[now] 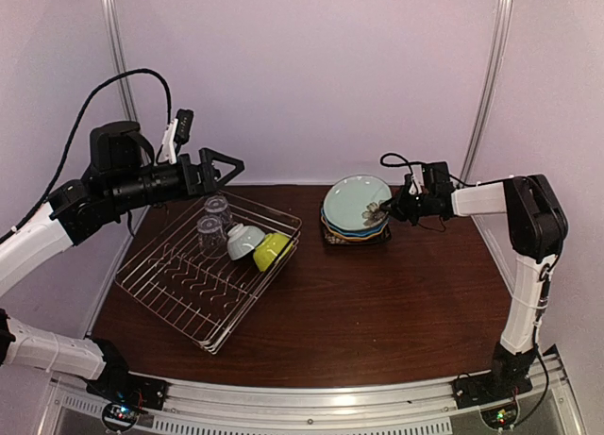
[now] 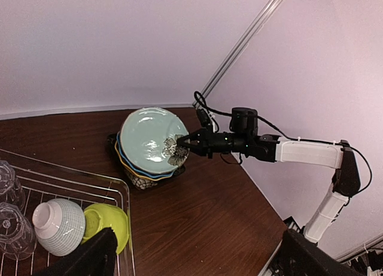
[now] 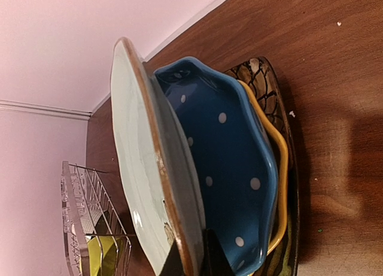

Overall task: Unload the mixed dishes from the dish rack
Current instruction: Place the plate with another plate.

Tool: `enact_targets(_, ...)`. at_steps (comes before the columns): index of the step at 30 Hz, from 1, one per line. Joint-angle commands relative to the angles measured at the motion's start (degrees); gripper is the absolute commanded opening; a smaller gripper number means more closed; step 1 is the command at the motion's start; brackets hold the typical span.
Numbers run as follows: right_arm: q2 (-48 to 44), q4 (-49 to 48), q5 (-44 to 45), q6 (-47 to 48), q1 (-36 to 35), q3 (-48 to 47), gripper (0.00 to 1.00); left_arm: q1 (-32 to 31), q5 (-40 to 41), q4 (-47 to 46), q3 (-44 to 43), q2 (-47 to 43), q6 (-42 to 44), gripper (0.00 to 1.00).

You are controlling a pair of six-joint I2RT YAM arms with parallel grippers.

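Note:
The dish rack (image 1: 165, 293) sits at the left and holds two clear glasses (image 1: 218, 209) (image 1: 210, 235), a small pale bowl (image 1: 243, 241) and a lime-green bowl (image 1: 272, 250). At the back right lies a stack of plates: dark patterned (image 3: 263, 78) at the bottom, then orange-yellow (image 3: 280, 168), then blue dotted (image 3: 221, 162). The pale teal plate (image 1: 354, 201) leans on top, its right edge lifted. My right gripper (image 3: 194, 258) is shut on that plate's rim. My left gripper (image 1: 226, 168) hovers open over the rack's far side, with nothing between its fingers (image 2: 90, 261).
Pale walls close the table in at the back and on both sides. Bare brown tabletop (image 1: 377, 303) spreads between the rack and the plate stack and toward the near edge. A black cable (image 1: 396, 159) loops off the right wrist.

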State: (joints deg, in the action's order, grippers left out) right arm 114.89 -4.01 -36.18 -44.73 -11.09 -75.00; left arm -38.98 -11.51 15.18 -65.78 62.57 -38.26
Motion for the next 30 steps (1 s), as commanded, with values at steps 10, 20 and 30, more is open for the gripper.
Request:
enact_targets(10, -0.90, 0.94, 0.50, 4.47, 0.53, -4.52, 0.19, 0.31, 1.08, 1.15, -0.01, -1.04, 1.39, 0.97)
enact_targets(20, -2.56, 6.71, 3.98, 9.00, 0.72, -5.92, 0.34, 0.31, 1.93, 1.90, 0.02, -1.61, 1.83, 0.97)
enact_targets(30, -3.45, 11.06, 6.80, 11.78, 1.67, -6.98, 0.37, 0.31, 3.06, 2.57, -0.05, -1.86, 2.32, 0.97)
